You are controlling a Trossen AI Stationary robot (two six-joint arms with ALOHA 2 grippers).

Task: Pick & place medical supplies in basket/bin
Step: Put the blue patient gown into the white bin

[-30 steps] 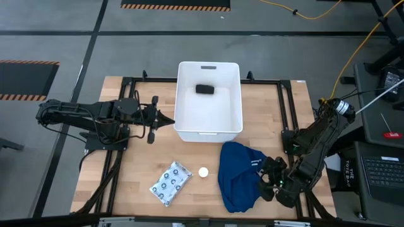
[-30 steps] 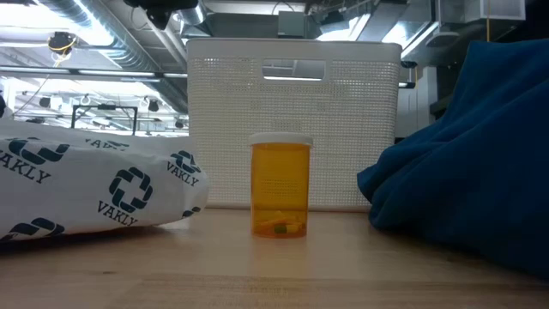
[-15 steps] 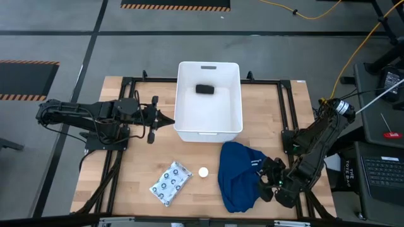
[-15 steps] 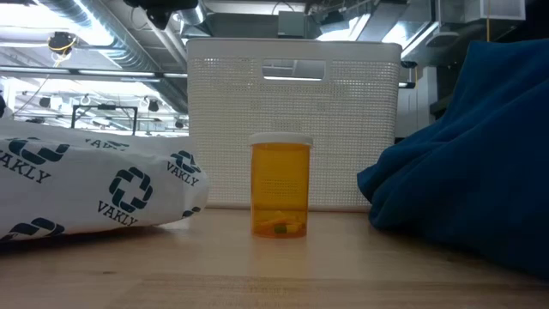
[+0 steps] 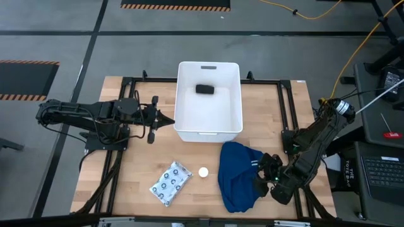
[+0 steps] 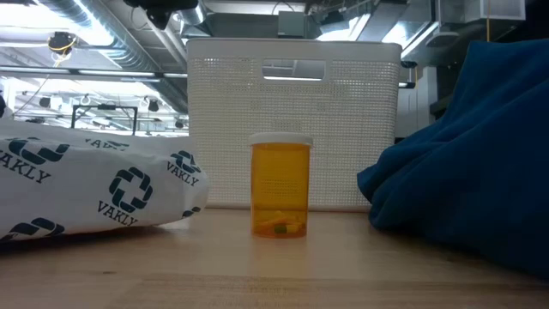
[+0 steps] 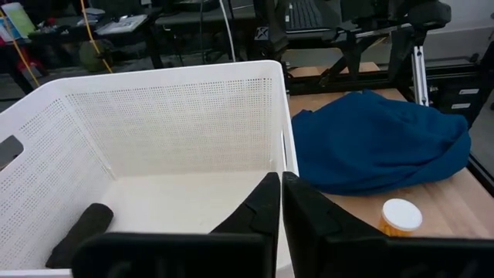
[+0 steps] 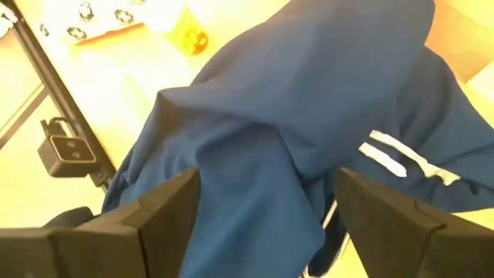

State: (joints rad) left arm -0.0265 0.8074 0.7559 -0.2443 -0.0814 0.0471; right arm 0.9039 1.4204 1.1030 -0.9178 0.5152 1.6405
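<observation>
The white bin stands at the table's far middle, with the black block on its floor. The dark blue garment lies bunched on the table nearer than the bin. To its left the amber bottle stands upright. The ring-printed packet lies flat further left. My right gripper is open at the garment's right edge, and the cloth lies below its fingers. My left gripper is shut and hovers just left of the bin's left wall. My right gripper is open above the garment's right edge, coming in high from the table's right. Cloth lies beneath the two fingers. I cannot tell whether they touch it. The garment rests on the table.
Black frame rails run along the table's left, right and far sides. A small black box sits on the rail by the garment. Bare wood lies between the bin and the near items.
My right gripper has moved a little toward the table's left, in over the garment's right edge. Everything else has kept still.
</observation>
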